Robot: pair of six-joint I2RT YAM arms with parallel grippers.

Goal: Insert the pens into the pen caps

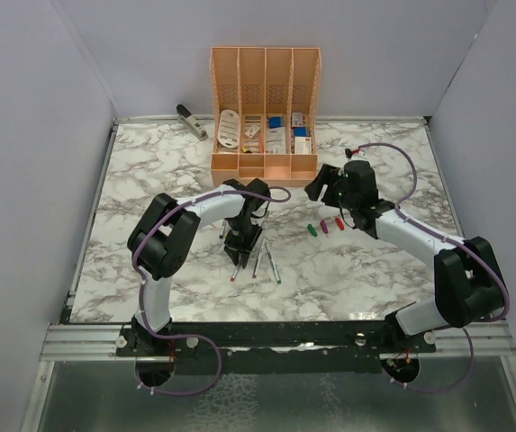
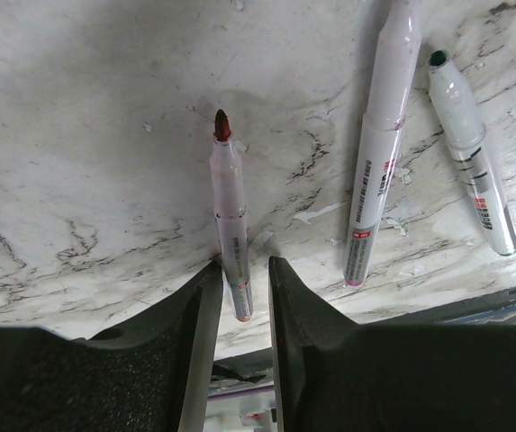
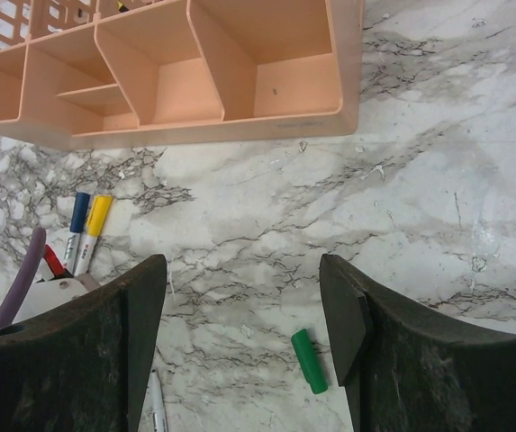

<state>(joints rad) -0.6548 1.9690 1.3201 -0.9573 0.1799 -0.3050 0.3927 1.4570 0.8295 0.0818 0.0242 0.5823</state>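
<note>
- Lying near the far left corner of the marble table (image 1: 140,171), a grey stapler (image 1: 190,120) sits well apart from both arms.
- The left gripper (image 1: 239,255) points down at the table, left of centre.
- In the left wrist view, the left gripper (image 2: 237,288) has its fingers (image 2: 199,333) set narrowly apart on either side of the rear end of the red-tipped pen (image 2: 229,216). The pen lies flat on the marble, and a sliver of table shows between it and the right-hand finger, so it is straddled rather than pinched.
- Just right of it lie two more uncapped pens. One is a pen with a pink end (image 2: 379,153), and further right is the green-tipped pen (image 2: 469,153), angled slightly away.
- From above, these three pens (image 1: 258,261) lie fanned out close together by the left gripper.
- The peach desk organiser (image 1: 265,166) stands at the far middle of the table, with small items in its back compartments.
- The right wrist view shows a blue-capped pen (image 3: 79,225) and a yellow-capped pen (image 3: 95,225) side by side, touching, in front of the organiser (image 3: 348,72).
- The green cap (image 1: 312,229), purple cap (image 1: 324,226) and red cap (image 1: 339,221) lie in a short row right of centre, apart from the pens.
- The right gripper (image 1: 314,187) hovers near the organiser's front right corner. Its fingers (image 3: 140,342) are spread wide and hold nothing, and the green cap (image 3: 309,360) lies on the marble between them, closer to the right-hand one.
</note>
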